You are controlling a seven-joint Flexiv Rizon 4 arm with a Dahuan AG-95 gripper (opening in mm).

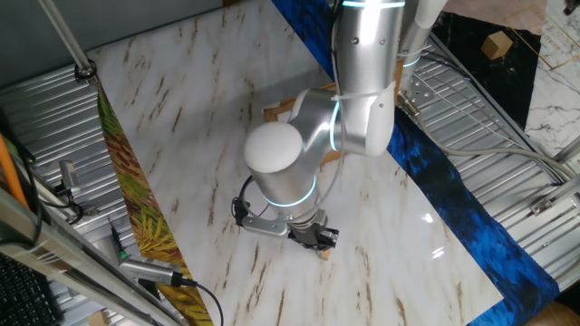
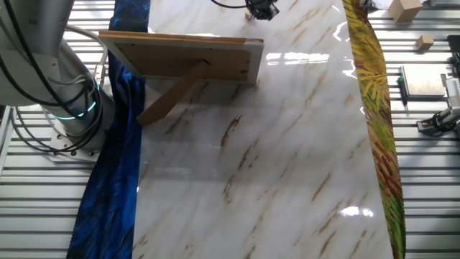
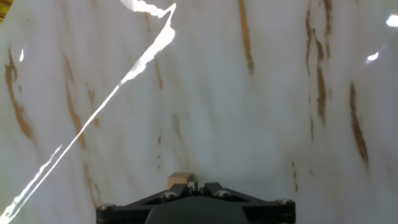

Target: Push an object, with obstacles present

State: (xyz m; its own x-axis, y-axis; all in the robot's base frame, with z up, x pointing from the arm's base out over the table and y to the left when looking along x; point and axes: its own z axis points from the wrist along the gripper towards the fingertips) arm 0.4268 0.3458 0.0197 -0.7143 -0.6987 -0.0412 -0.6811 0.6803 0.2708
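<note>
Nub of light wood, tiny, lying on the marble counter right at the tip of the gripper, touching or all but touching. Jaws drawn together, gripping nothing; presumably closed to make one blunt pushing face. Gripper low over the counter in one fixed view, nub peeking out beneath it. Picture frame, the obstacle, propped on its stand well apart from the gripper, likely forcing a push line that skirts it.
</note>
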